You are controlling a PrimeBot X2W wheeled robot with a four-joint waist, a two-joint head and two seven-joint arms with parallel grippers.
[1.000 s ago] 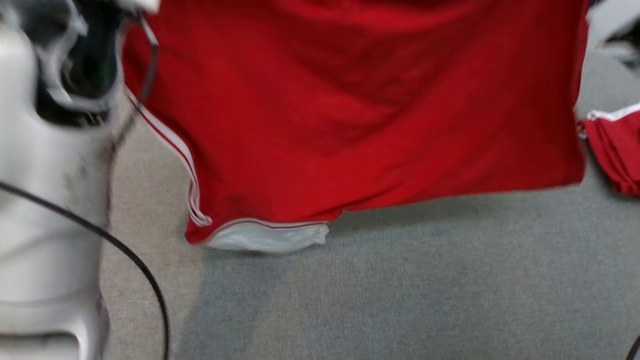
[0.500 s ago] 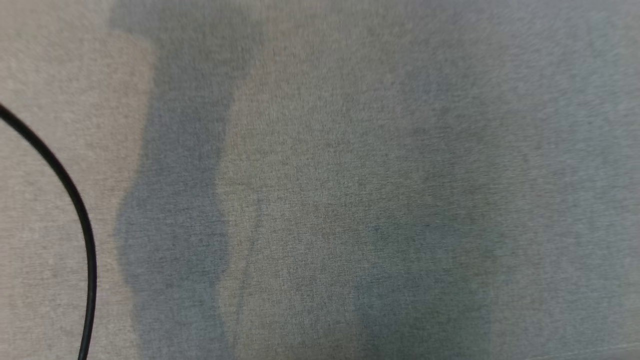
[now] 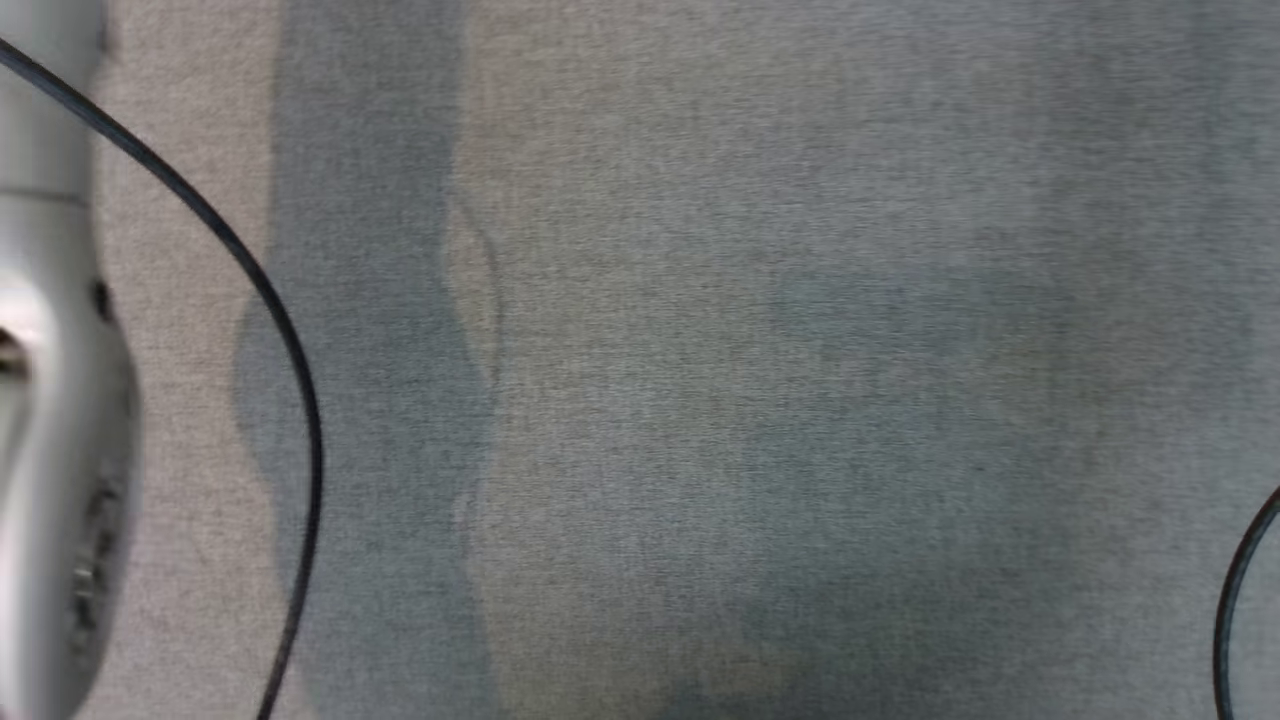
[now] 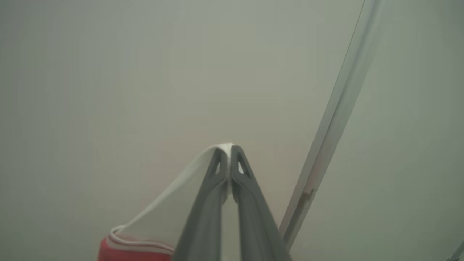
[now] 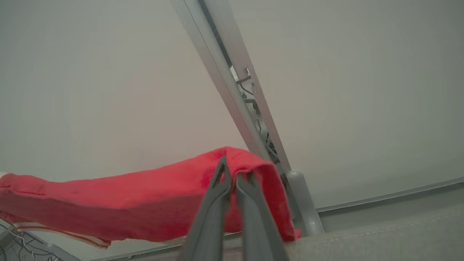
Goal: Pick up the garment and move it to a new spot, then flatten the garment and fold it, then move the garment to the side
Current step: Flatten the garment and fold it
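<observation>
The left claw (image 4: 229, 154) is clenched on the white edge of a red fabric garment (image 4: 170, 210), which drapes below and left of it (striped trim showing). The right claw (image 5: 232, 172) grips the garment's red fold, with the cloth stretching away to its left.

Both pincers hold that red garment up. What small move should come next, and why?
Probably lower both together to lay the garment on the grey surface: the left pincer is shut on its white hem, the right pincer on its red edge, so it hangs spread between them.
</observation>
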